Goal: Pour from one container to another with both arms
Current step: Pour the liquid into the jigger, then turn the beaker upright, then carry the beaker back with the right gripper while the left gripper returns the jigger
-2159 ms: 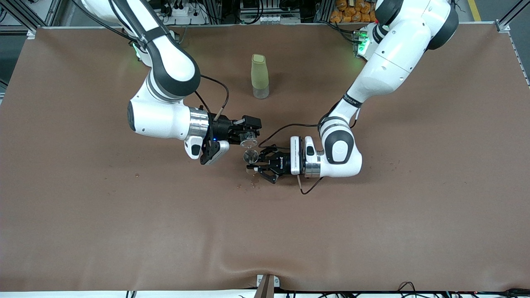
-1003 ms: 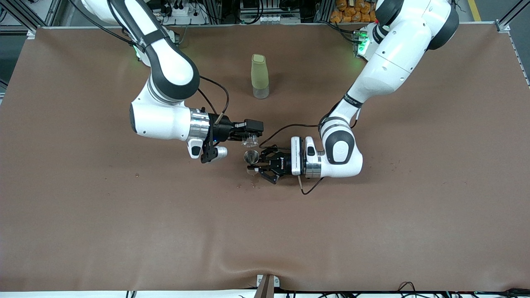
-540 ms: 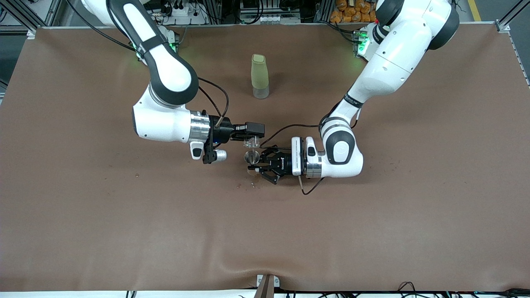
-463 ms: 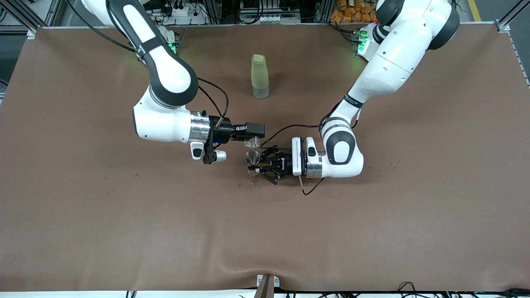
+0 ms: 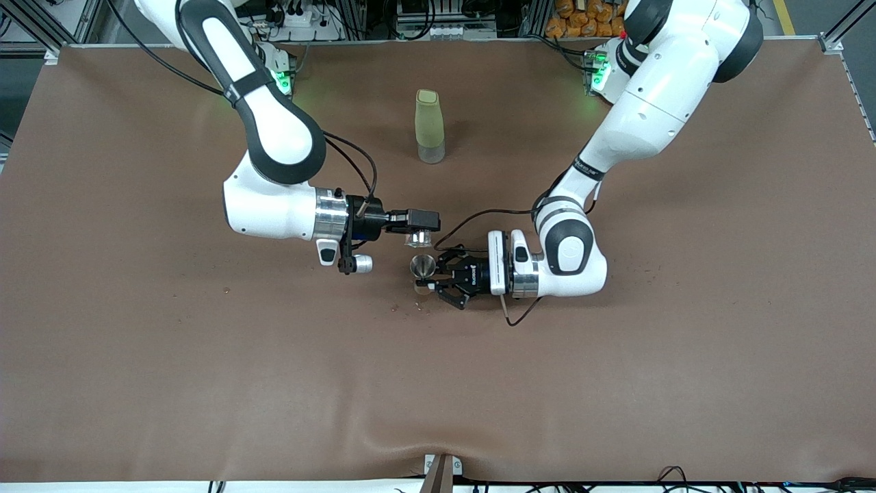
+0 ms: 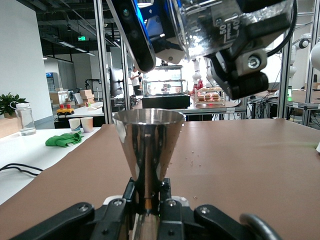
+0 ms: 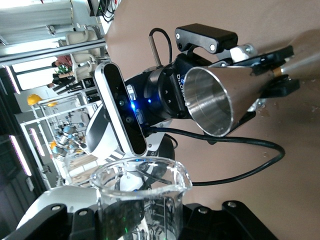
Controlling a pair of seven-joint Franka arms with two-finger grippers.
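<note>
My right gripper is shut on the tiny clear glass cup, which hangs tipped on its side over the middle of the table. In the right wrist view the cup with printed measure marks fills the space between the right gripper's jaws. Just beside and below it, my left gripper is shut on the narrow waist of the upright steel jigger. The left wrist view shows the jigger standing above the left gripper, with the cup hanging over its rim.
A tall pale-green bottle stands on the brown table farther from the front camera than both grippers. Small specks lie on the cloth under the jigger. A bracket sits at the table's front edge.
The right wrist has rolled, tipping the cup a little further above the jigger. Both grippers have drifted slightly toward the left arm's end.
</note>
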